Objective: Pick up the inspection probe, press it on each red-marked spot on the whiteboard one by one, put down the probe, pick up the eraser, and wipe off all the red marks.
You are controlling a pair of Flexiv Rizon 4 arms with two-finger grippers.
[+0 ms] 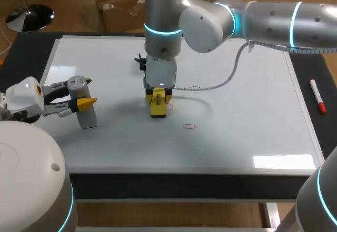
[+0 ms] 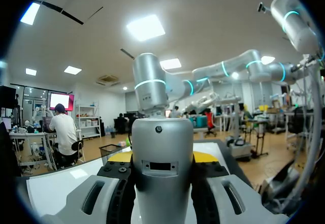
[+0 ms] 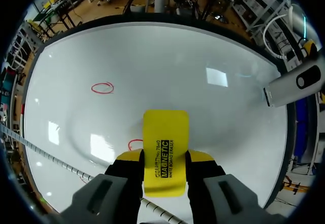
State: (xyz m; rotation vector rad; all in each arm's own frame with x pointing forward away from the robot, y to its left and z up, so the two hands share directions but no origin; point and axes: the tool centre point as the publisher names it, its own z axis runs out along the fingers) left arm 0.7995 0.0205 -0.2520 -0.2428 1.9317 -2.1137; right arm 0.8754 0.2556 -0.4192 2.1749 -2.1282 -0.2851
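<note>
Marker pen (image 1: 317,95): white barrel with red at both ends; it lies flat on the dark strip at my right side; it points roughly away from me, its far end leaning a little toward the middle; just beside the right edge of the whiteboard (image 1: 253,111), not on it; well apart from everything else.
Small black object (image 1: 140,62): sits on the side of my right gripper's wrist, a little to my left of the middle; jagged outline; too small for me to tell what it is.
Table (image 1: 26,58): dark matte top; it shows as a border at my left, my right and the far side; a dark front edge runs nearest me.
</note>
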